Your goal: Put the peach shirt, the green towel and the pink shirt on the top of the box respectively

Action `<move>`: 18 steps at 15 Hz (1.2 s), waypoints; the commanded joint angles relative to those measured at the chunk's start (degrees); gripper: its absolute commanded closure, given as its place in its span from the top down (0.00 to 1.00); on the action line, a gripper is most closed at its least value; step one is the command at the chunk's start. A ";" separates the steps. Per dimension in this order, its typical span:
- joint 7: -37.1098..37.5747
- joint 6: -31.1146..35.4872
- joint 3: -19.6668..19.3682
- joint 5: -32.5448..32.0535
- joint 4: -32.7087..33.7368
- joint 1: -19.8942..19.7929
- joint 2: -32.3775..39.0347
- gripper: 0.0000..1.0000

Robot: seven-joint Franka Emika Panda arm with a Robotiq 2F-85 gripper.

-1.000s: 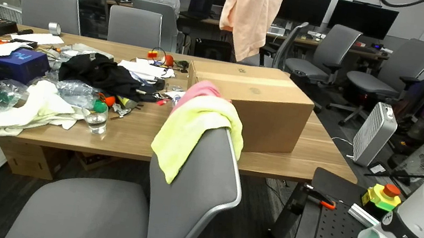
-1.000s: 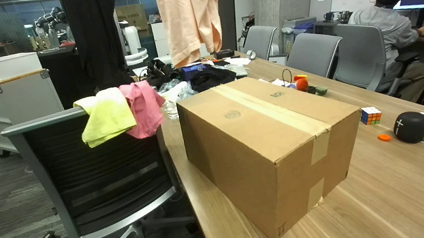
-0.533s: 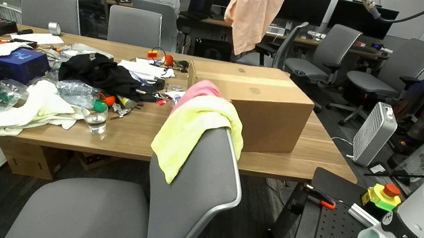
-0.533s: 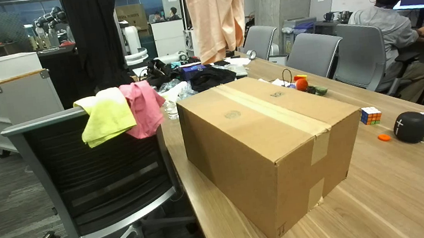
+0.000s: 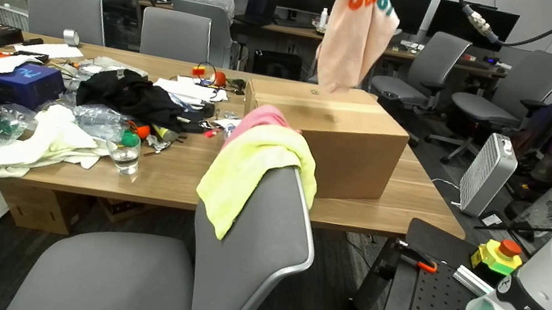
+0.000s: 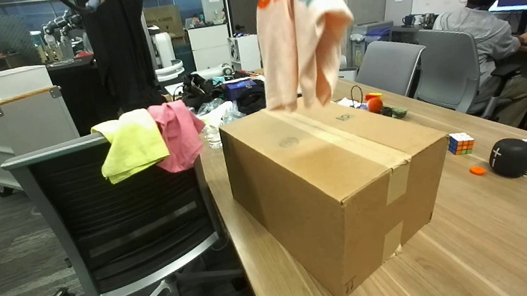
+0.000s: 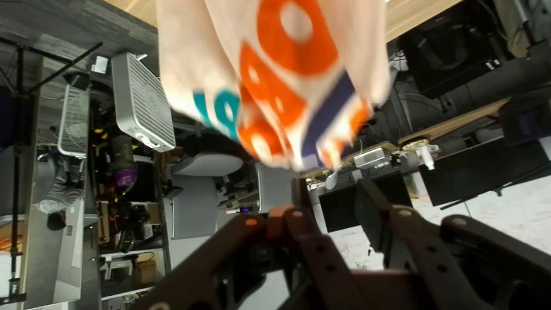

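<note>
The peach shirt [image 5: 354,39] hangs bunched in mid-air over the cardboard box [image 5: 358,163], its lower end close above the box top. In an exterior view [image 6: 300,56] it looks blurred. In the wrist view my gripper [image 7: 332,189] is open, with a gap between its fingers; the peach shirt [image 7: 206,51] is off the fingertips, with nothing between them. The gripper is almost wholly out of the exterior views, above their top edge. The green towel [image 5: 264,158] and the pink shirt [image 6: 178,136] hang side by side over the backrest of a grey chair.
The grey chair [image 5: 254,252] stands against the table [image 5: 165,181] beside the box. Black cloth [image 5: 131,97], a pale cloth [image 5: 45,144], a glass [image 5: 125,159] and other clutter lie on the table. A Rubik's cube [image 6: 461,143] and a black speaker [image 6: 511,158] stand past the box.
The peach shirt has moved over the box and dropped lower, its printed upper part coming into view. The cable on the arm has come lower too. The towel, pink shirt and box have not moved.
</note>
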 commanded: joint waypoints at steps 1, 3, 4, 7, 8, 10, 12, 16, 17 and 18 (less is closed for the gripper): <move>-2.21 0.98 -0.80 2.33 -3.52 0.17 -0.64 0.66; -5.24 1.55 0.14 6.34 -5.54 1.30 -0.45 0.82; -6.73 1.98 1.00 7.99 -7.50 2.19 -1.08 0.88; -8.33 1.77 4.32 12.12 -12.30 5.64 -2.14 1.00; -9.31 1.75 5.40 13.52 -13.72 6.74 -2.83 1.00; -10.44 2.32 7.87 16.37 -16.31 9.24 -3.16 1.00; -13.49 2.56 9.60 19.46 -16.88 11.04 -2.71 1.00; -23.38 4.44 10.63 28.24 -18.27 12.52 -3.79 1.00; -26.30 4.79 10.63 30.45 -18.70 12.60 -4.15 1.00; -29.36 4.87 10.67 32.74 -19.21 12.70 -4.67 1.00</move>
